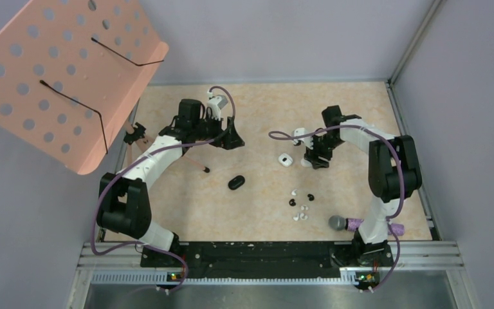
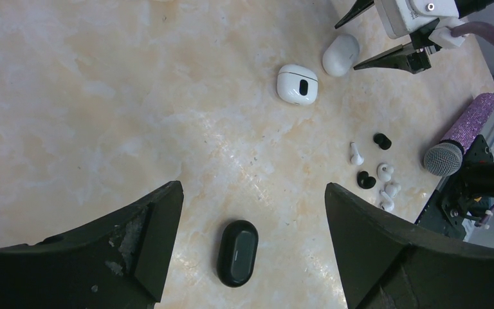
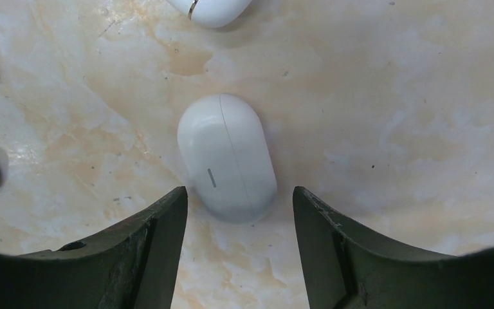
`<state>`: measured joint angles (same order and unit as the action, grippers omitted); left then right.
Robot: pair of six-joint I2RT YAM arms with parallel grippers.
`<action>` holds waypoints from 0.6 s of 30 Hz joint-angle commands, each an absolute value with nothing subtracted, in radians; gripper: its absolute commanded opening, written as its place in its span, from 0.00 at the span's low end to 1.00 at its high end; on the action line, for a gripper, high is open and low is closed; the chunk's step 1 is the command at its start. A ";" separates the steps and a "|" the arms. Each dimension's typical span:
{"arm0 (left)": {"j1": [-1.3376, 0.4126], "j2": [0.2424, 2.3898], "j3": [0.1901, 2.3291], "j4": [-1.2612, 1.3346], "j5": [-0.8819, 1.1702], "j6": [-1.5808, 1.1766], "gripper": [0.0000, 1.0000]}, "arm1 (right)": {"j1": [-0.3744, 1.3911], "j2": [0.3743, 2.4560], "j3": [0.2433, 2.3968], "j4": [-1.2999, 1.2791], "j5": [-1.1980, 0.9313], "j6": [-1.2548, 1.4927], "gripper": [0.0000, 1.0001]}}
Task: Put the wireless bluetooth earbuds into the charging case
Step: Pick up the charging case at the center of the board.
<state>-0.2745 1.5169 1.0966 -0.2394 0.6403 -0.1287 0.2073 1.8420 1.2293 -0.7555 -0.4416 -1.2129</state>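
Observation:
Several tiny earbuds (image 1: 301,205), white and black, lie loose in a cluster right of centre; they also show in the left wrist view (image 2: 378,177). A closed white case (image 3: 226,157) lies just ahead of my open right gripper (image 3: 239,191), its near end between the fingertips, untouched. A second white case (image 1: 285,159) with a black oval on top lies to its left. A closed black case (image 2: 237,252) lies below and between the jaws of my open left gripper (image 2: 252,187), which hovers well above the table. In the top view the left gripper (image 1: 228,138) is at mid-left and the right gripper (image 1: 315,161) at mid-right.
A purple glitter microphone (image 1: 346,223) lies near the right arm's base. A pink perforated board (image 1: 58,71) overhangs the far left corner. A thin stick (image 1: 198,167) lies beside the left arm. Grey walls close in the table at the back and on both sides.

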 commanded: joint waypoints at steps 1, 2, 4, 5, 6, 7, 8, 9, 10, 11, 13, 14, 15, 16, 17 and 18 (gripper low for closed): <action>-0.270 1.518 1.133 -0.224 0.667 -0.121 0.86 | 0.216 1.851 1.214 -0.703 -0.451 -1.238 0.61; -0.270 1.520 1.136 -0.225 0.671 -0.122 0.86 | 0.218 1.853 1.211 -0.695 -0.451 -1.240 0.60; -0.270 1.526 1.142 -0.228 0.675 -0.122 0.86 | 0.223 1.854 1.207 -0.687 -0.454 -1.242 0.60; -0.270 1.529 1.146 -0.228 0.677 -0.121 0.86 | 0.227 1.856 1.206 -0.684 -0.455 -1.244 0.57; -0.270 1.534 1.149 -0.230 0.678 -0.123 0.86 | 0.230 1.857 1.204 -0.681 -0.455 -1.246 0.55; -0.270 1.540 1.154 -0.229 0.681 -0.124 0.86 | 0.235 1.856 1.201 -0.679 -0.457 -1.246 0.52; -0.270 1.546 1.159 -0.230 0.684 -0.127 0.86 | 0.238 1.856 1.199 -0.678 -0.457 -1.244 0.47; -0.270 1.554 1.164 -0.226 0.688 -0.129 0.86 | 0.239 1.853 1.196 -0.678 -0.457 -1.239 0.39; -0.270 1.562 1.170 -0.220 0.692 -0.133 0.86 | 0.238 1.845 1.195 -0.678 -0.458 -1.228 0.30; -0.270 1.569 1.177 -0.216 0.693 -0.139 0.86 | 0.239 1.831 1.193 -0.676 -0.459 -1.214 0.25; -0.270 1.583 1.195 -0.200 0.695 -0.158 0.86 | 0.239 1.785 1.184 -0.668 -0.455 -1.176 0.19; -0.270 1.589 1.202 -0.187 0.693 -0.171 0.86 | 0.239 1.744 1.178 -0.652 -0.456 -1.146 0.16; -0.270 1.593 1.209 -0.172 0.694 -0.184 0.86 | 0.239 1.678 1.171 -0.624 -0.464 -1.106 0.13; -0.271 1.595 1.217 -0.155 0.699 -0.201 0.86 | 0.239 1.627 1.161 -0.592 -0.472 -1.061 0.11; -0.272 1.593 1.223 -0.129 0.710 -0.219 0.85 | 0.240 1.568 1.152 -0.550 -0.478 -1.012 0.10; -0.274 1.592 1.232 -0.106 0.723 -0.239 0.85 | 0.243 1.512 1.141 -0.498 -0.479 -0.949 0.10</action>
<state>-0.2745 1.5940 1.1667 -0.2245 0.6731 -0.1680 0.2317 1.7634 1.1530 -0.6498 -0.4332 -1.1324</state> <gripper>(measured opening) 0.857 0.374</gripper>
